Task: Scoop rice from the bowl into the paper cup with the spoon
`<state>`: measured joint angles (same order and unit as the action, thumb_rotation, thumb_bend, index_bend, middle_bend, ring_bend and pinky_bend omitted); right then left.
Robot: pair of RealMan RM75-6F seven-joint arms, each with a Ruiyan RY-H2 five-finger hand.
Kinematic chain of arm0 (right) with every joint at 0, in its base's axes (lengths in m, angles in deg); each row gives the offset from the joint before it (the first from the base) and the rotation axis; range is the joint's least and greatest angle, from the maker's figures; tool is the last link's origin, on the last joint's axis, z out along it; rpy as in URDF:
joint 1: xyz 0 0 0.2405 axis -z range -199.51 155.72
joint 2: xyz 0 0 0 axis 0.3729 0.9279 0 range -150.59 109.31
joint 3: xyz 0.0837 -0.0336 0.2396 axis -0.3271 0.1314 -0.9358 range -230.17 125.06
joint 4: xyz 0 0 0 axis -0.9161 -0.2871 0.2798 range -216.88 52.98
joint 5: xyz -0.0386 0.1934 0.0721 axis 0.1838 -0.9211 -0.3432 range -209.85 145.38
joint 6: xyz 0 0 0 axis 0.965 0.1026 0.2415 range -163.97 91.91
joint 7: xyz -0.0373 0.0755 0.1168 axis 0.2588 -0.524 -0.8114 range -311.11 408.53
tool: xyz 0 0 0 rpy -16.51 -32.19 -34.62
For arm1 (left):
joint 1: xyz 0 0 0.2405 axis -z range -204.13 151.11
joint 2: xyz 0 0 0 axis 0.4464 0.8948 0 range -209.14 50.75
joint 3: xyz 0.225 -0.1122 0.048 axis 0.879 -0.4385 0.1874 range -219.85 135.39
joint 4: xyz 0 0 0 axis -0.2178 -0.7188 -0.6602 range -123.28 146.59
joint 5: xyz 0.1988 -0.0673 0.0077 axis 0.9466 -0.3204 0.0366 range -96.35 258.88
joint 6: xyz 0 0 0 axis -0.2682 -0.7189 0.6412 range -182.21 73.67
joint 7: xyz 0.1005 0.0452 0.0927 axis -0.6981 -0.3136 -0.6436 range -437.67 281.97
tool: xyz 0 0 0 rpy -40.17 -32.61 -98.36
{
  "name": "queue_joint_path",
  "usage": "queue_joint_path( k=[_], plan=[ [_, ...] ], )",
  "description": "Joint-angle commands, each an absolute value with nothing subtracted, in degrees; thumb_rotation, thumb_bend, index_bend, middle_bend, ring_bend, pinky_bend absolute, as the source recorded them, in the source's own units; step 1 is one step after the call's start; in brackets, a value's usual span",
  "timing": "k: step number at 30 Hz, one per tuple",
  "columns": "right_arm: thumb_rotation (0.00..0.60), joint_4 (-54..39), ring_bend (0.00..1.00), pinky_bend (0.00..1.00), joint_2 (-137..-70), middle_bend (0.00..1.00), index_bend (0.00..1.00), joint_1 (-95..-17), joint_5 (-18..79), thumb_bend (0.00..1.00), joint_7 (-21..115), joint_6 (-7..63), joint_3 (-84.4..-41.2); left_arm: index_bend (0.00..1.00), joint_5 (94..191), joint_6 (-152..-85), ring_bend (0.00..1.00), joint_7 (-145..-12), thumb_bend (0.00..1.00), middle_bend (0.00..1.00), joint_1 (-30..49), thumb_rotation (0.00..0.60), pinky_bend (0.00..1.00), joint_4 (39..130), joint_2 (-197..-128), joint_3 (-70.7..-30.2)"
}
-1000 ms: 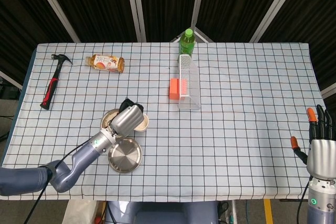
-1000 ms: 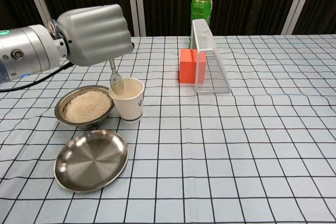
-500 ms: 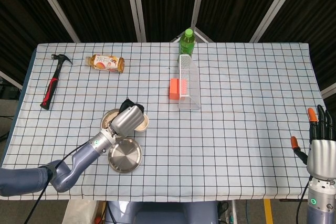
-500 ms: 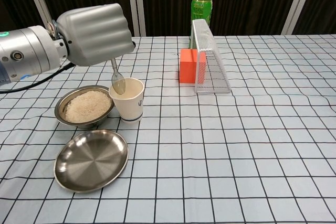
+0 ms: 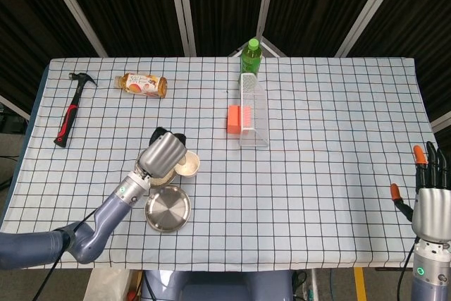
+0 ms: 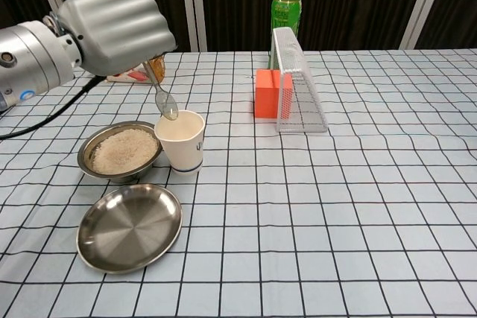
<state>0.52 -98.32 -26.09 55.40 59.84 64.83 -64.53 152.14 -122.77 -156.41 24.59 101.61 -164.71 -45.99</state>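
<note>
Nearest us on the checked tablecloth (image 6: pixel 358 206), at left, we see an empty round steel plate (image 6: pixel 130 226). Just beyond it sit a steel bowl of white rice (image 6: pixel 120 151) and, touching its right side, a white paper cup (image 6: pixel 181 140). Our left hand (image 6: pixel 115 26) grips a clear plastic spoon (image 6: pixel 162 97), its tip over the cup's rim. At the near right edge, our right hand (image 5: pixel 429 199) holds nothing, fingers apart. Farther back stand an orange block (image 6: pixel 267 94), a white wire rack (image 6: pixel 297 80) and a green bottle (image 6: pixel 285 7).
</note>
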Motion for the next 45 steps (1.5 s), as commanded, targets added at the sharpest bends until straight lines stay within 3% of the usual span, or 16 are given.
queue_joint_path(
  k=[1, 11, 23, 31, 45],
  plan=[
    [0.600, 0.52, 0.00, 0.00, -98.31, 0.00, 0.00, -26.09, 55.38, 0.32, 59.84, 64.78, -64.51, 0.57, 147.48, -125.75, 1.00, -153.37, 0.51, 1.00, 21.85, 0.600, 1.00, 105.32, -165.45, -48.52],
    [0.600, 0.36, 0.00, 0.00, -98.53, 0.00, 0.00, -26.12, 55.08, 0.32, 59.74, 64.58, -64.60, 0.57, 141.78, -130.25, 1.00, -147.76, 0.51, 1.00, 16.47, 0.600, 1.00, 117.36, -163.60, -48.45],
    [0.600, 0.25, 0.00, 0.00, -98.68, 0.00, 0.00, -26.27, 55.00, 0.32, 59.79, 64.37, -64.66, 0.56, 140.14, -135.96, 1.00, -145.21, 0.51, 1.00, 8.76, 0.600, 1.00, 129.94, -161.27, -40.46],
    [0.600, -0.16, 0.00, 0.00, -98.86, 0.00, 0.00, -26.47, 54.94, 0.32, 59.50, 64.13, -64.74, 0.55, 139.70, -136.17, 1.00, -145.20, 0.50, 1.00, 6.79, 0.600, 1.00, 129.53, -162.40, -37.45],
    [0.600, -0.29, 0.00, 0.00, -98.78, 0.00, 0.00, -26.38, 55.17, 0.32, 59.46, 64.47, -64.71, 0.55, 136.84, -135.00, 1.00, -146.65, 0.47, 1.00, 6.59, 0.600, 1.00, 123.07, -168.81, -38.21]
  ],
)
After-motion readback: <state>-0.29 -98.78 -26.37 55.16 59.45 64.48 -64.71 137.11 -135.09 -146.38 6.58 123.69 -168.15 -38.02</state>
